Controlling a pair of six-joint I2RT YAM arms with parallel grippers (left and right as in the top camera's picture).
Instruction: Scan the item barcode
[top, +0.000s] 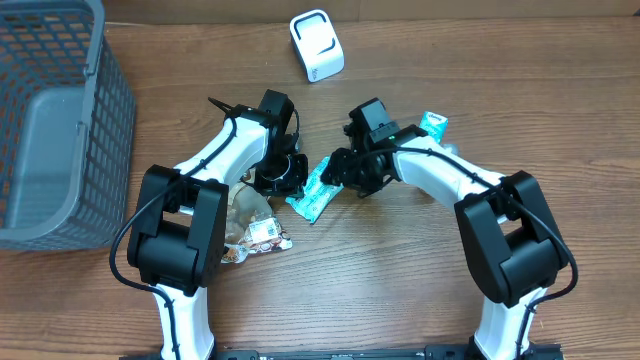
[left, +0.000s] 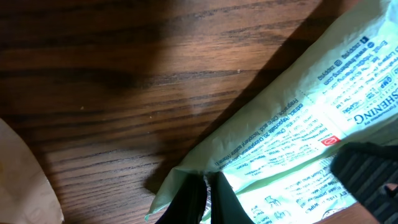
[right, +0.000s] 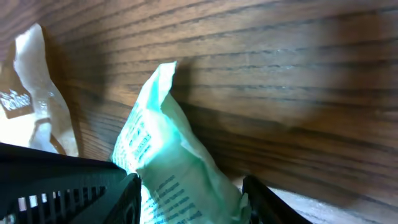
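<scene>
Mint-green plastic sachet (top: 312, 192), robot-side of white boxy scanner (top: 317, 44): light, limp, slippery.
Left gripper (left: 207, 196) clamped on end seam; right gripper (right: 189, 199) astride, grip unclear.

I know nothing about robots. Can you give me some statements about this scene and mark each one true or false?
1. The left end effector is shut on the edge of the pale green printed plastic packet. True.
2. That packet lies inside the grey mesh plastic basket. False: it is outside the basket, between the two end effectors.
3. The white box-shaped scanner stands apart from both arms. True.
4. The right end effector is far from the packet. False: its fingers straddle the packet.
</scene>
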